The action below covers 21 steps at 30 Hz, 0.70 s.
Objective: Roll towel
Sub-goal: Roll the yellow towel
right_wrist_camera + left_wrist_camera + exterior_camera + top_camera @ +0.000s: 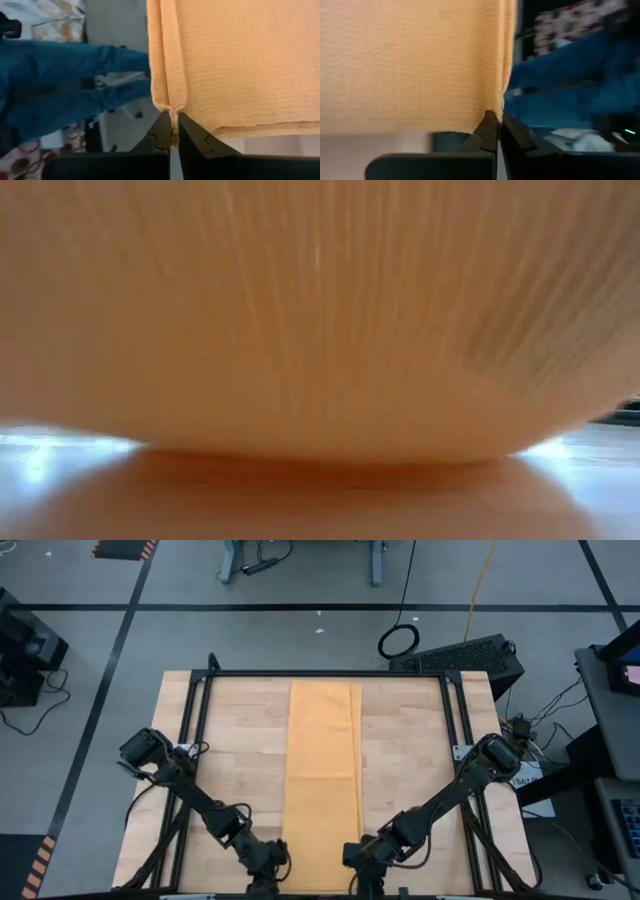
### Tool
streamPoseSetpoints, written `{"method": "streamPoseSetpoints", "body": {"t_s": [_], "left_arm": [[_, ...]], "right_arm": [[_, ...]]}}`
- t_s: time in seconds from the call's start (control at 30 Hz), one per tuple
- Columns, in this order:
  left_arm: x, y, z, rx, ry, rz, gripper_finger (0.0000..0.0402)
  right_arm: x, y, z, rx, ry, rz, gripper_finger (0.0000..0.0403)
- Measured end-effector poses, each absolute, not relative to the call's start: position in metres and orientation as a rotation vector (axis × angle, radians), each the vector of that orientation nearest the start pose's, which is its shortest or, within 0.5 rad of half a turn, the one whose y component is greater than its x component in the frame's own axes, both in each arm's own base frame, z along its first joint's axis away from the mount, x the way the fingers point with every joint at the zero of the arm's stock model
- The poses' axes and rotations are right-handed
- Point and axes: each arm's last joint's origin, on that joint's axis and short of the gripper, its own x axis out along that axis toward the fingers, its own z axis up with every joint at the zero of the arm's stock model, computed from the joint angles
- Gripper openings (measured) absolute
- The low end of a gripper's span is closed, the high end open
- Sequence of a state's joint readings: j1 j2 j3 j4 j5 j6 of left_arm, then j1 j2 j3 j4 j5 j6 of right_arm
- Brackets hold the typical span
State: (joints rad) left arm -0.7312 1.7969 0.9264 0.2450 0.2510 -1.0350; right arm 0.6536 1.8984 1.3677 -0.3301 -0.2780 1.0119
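Observation:
The orange-yellow towel [323,760] lies as a long narrow strip down the middle of the wooden table, running from the far edge toward the near edge. Its near end is raised, and in the low view the towel [320,320] fills almost the whole picture. My left gripper [272,862] is shut on the near left corner. My right gripper [355,855] is shut on the near right corner. My left gripper pinches the towel's near left corner [496,107] between its two fingers, right at the side edge. The fingers slant down from the table's left side. The corner is lifted off the table and the cloth spreads flat away from the fingers. My right gripper pinches the near right corner [172,111] between its two fingers, where the folded side edge meets the end hem. It takes in more than one layer. It slants down from the right side. The corner is lifted and the cloth looks flat between the two grippers.
Black frame rails [190,740] run along the table's left and right sides. A keyboard [460,655] lies past the table's right side. A person's blue-clad legs [65,85] show beyond the table in both wrist views. Bare wood lies on either side of the towel.

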Motion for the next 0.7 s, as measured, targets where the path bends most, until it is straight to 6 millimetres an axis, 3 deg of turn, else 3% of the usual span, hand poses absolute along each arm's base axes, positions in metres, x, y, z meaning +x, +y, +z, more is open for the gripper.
{"method": "streamPoseSetpoints", "body": {"t_s": [0.2, 0.4, 0.53, 0.7], "left_arm": [[0.27, -0.243, 0.16, -0.79, 0.985, -0.522, 0.001], [0.283, -0.207, 0.165, -0.733, 1.041, -0.455, 0.001], [0.283, -0.16, 0.205, -0.658, 0.983, -0.418, 0.001], [0.259, -0.082, 0.276, -0.531, 0.747, -0.259, 0.001]], "right_arm": [[0.326, 0.245, 0.209, 0.701, 1.218, 0.355, 0.0004], [0.325, 0.206, 0.222, 0.591, 1.271, 0.286, 0.0004], [0.318, 0.166, 0.249, 0.54, 1.276, 0.23, 0.0004], [0.302, 0.101, 0.299, 0.517, 1.107, 0.052, 0.0004]]}}
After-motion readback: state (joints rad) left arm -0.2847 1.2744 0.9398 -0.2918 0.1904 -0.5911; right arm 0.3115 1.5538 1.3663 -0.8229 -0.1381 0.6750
